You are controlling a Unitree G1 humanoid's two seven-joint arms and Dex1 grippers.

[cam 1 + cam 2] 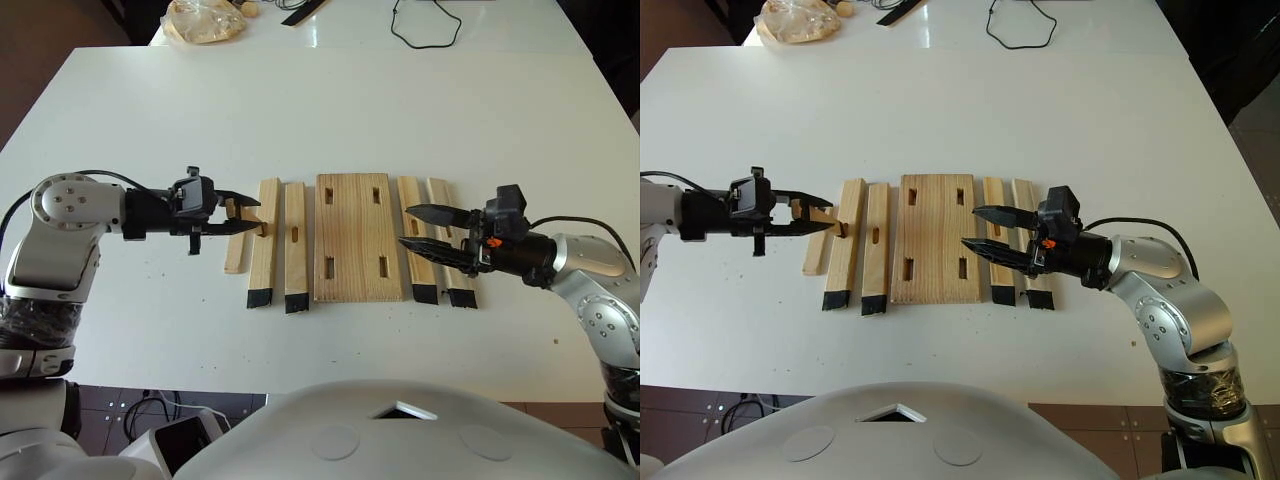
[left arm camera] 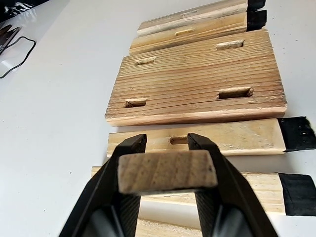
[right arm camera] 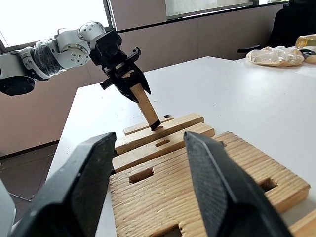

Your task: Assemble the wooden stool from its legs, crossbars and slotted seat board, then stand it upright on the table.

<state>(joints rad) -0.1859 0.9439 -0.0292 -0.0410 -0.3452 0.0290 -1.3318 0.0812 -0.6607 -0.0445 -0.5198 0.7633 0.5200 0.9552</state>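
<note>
The slotted seat board (image 1: 357, 237) lies flat mid-table. Two black-tipped legs (image 1: 265, 243) (image 1: 294, 245) lie to its left and two more (image 1: 417, 245) (image 1: 450, 245) to its right. My left gripper (image 1: 238, 213) is shut on a short crossbar (image 3: 143, 101), held tilted with its lower end at the slot of the leftmost leg. The crossbar's cut end (image 2: 168, 171) shows between the fingers. Another crossbar (image 1: 234, 252) lies flat beside that leg. My right gripper (image 1: 420, 228) hangs open and holds nothing, well above the right-hand legs and the board's right edge.
A crumpled plastic bag (image 1: 205, 20) and a black cable (image 1: 425, 30) sit at the far end of the white table (image 1: 400, 120). Bare table surface stretches behind the wooden parts and to both sides.
</note>
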